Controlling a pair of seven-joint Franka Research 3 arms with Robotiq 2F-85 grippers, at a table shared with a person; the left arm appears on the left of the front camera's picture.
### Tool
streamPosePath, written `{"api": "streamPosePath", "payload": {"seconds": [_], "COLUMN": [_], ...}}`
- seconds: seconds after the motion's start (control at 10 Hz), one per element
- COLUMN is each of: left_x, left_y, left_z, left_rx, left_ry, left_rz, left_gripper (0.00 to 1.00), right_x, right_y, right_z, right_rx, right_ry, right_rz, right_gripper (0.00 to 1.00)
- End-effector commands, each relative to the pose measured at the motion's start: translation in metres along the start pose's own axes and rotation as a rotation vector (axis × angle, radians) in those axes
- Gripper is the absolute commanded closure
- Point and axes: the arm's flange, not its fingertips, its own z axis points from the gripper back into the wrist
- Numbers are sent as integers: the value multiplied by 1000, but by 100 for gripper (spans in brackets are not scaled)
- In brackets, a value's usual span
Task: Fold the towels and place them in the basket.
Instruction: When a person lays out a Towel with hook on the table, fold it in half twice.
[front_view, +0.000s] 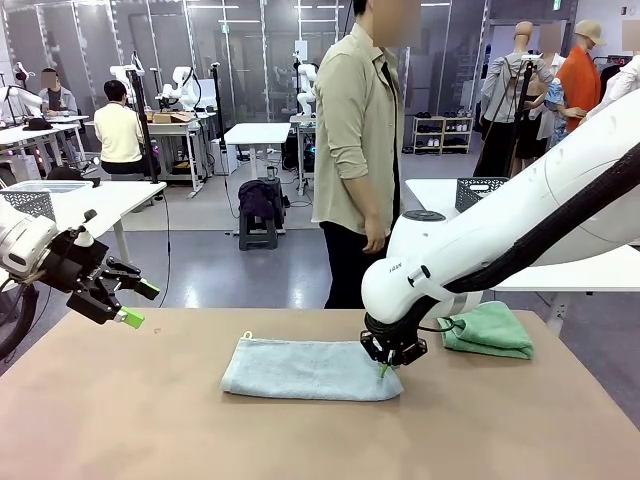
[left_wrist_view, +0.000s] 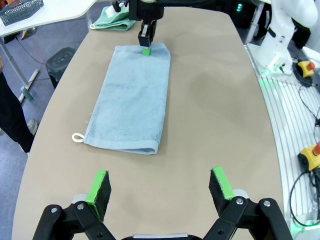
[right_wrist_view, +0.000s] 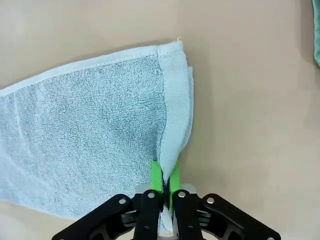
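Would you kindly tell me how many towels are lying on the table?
2: a pale blue terry-cloth towel mid-table, and a folded mint green terry-cloth towel toward the robot's far right. More may be hidden.

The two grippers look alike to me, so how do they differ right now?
The left gripper is wide open and holds nothing; the right gripper is shut on the pale blue towel, pinching its edge. The left gripper hangs above the table near its left side; the right gripper is down at the towel's right end, close to the mint green towel. Both are black with green pads.
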Motion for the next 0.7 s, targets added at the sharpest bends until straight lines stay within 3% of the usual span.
{"api": "streamPosePath", "payload": {"seconds": [0.0,0.3,0.6], "left_x": [1,1,1], "left_y": [0,0,0], "left_z": [1,1,1], "left_rx": [-1,-1,-1], "left_ry": [4,4,4], "left_rz": [-4,-4,-4], "left_gripper": [0,0,0], "right_x": [5,2,-7], "right_y": [1,4,24], "right_z": [-5,-1,36], "right_rx": [19,19,0], "right_ry": [9,3,-36], "right_rz": [2,17,55], "right_gripper": [100,100,100]}}
